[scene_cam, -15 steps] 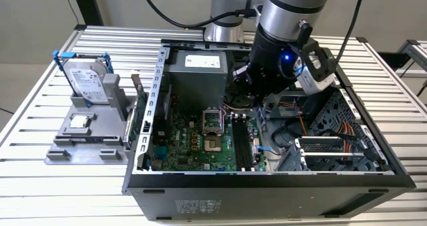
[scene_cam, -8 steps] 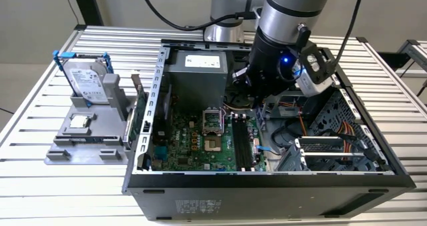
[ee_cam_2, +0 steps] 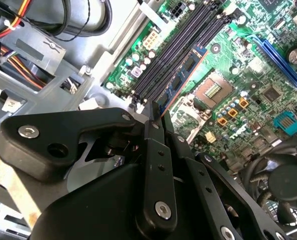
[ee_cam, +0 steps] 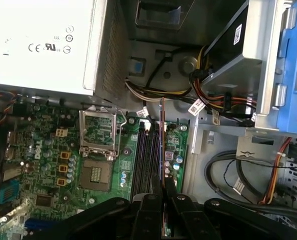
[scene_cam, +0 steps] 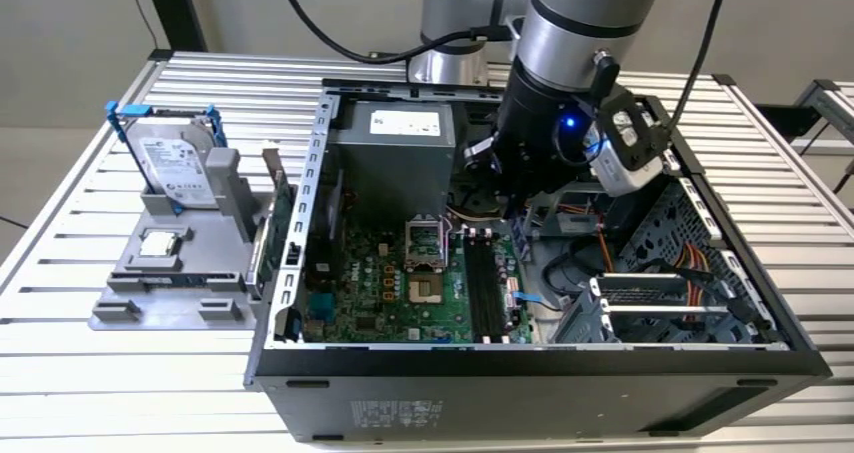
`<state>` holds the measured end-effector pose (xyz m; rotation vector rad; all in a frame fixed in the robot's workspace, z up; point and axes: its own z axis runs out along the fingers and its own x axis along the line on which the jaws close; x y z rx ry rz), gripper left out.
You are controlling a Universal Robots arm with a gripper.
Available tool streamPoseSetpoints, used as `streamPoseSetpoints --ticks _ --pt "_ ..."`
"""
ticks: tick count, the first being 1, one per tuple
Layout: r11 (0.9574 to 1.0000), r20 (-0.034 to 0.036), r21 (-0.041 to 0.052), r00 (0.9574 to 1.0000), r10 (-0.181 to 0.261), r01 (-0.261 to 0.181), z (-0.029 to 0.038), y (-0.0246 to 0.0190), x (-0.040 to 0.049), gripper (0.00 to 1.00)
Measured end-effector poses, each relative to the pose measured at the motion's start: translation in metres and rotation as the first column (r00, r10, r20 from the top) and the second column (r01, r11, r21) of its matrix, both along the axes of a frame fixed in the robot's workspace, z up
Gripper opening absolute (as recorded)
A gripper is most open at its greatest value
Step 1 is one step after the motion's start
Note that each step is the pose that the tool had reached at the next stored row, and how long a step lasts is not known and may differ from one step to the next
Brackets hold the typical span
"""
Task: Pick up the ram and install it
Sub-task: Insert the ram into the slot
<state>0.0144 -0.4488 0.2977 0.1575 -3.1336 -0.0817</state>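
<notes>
The end effector is closed on the ram, gripping it near the middle of its upper edge, with the two fingers pressed against its opposite faces. In the second wrist view the ram extends away from the fingertips as a thin dark blue-green stick with black chips and an orange-lit lower edge; in the first wrist view it is seen edge-on as a narrow line running straight out from the fingers. Its long axis lies parallel to the memory slots on the motherboard, and the stick stands on edge directly over the bank of slots, toward the side nearest the chassis drive bay; whether its lower edge has entered a slot cannot be determined. In the exterior view the arm reaches down into the open computer case, which lies on the slatted table. Clearance is limited: the CPU socket lies just beside the slots on one side, the metal drive cage with its cable bundle lies close on the other, and the power supply stands past the far end of the slots. The hard drive rests in its holder on the exterior view's left, well apart from the case.
</notes>
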Motion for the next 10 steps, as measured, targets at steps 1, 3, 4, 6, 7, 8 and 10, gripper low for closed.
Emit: streamPoseSetpoints --ticks 1,3,4,6,7,8,10 --pt "1.0 0.0 -0.0002 1.0 -0.006 0.006 -0.0006 0.0 0.0 0.0" --pt "0.9998 -0.0001 -0.0002 0.9998 -0.02 0.02 -0.002 0.0 0.0001 0.0" --pt "0.9996 0.0 -0.0002 0.9996 -0.028 0.028 -0.0028 0.0 0.0001 0.0" --pt "0.9987 -0.0001 -0.0002 0.9987 -0.05 0.05 -0.0045 -0.0001 0.0001 0.0" --pt "0.9982 -0.0001 -0.0004 0.9982 -0.06 0.06 -0.0048 -0.0004 0.0 0.0" --pt "0.9975 0.0 -0.0002 0.9975 -0.071 0.071 -0.0053 -0.0007 0.0 0.0" --pt "0.9957 -0.0001 -0.0002 0.9957 -0.093 0.093 -0.0062 -0.001 0.0 0.0"
